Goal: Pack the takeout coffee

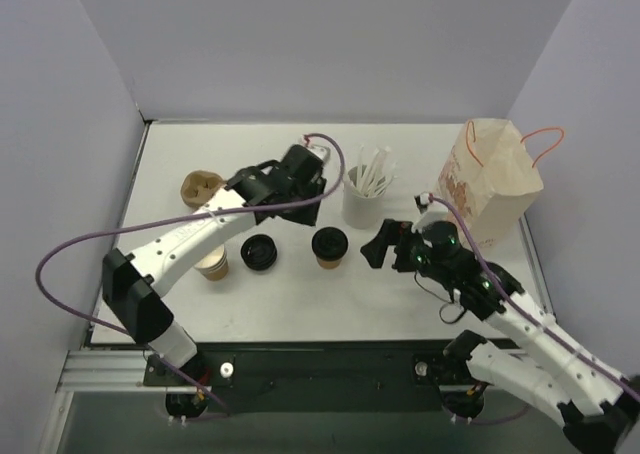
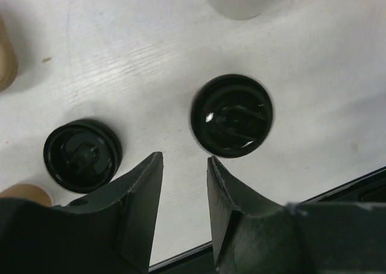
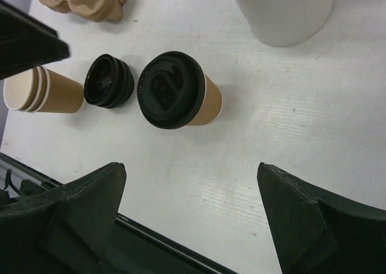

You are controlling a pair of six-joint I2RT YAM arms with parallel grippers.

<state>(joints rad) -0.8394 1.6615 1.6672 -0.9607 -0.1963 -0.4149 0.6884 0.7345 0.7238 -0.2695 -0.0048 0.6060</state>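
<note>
The takeout coffee (image 1: 329, 246) is a small brown paper cup with a black lid, standing upright mid-table. It also shows in the left wrist view (image 2: 232, 115) and in the right wrist view (image 3: 178, 92). My left gripper (image 1: 283, 196) hovers above the table behind it, between the coffee and a loose black lid (image 1: 259, 252). In its wrist view the left gripper (image 2: 184, 162) has its jaws a little apart and empty. My right gripper (image 1: 383, 244) is just right of the coffee. In its wrist view the right gripper (image 3: 192, 171) is wide open, empty and apart from the cup.
The paper bag (image 1: 490, 179) stands at the back right. A white cup of stirrers (image 1: 365, 199) is behind the coffee. Stacked lidless tan cups (image 1: 212, 262) stand left of the loose lid. A brown pulp cup holder (image 1: 200, 186) lies at the back left.
</note>
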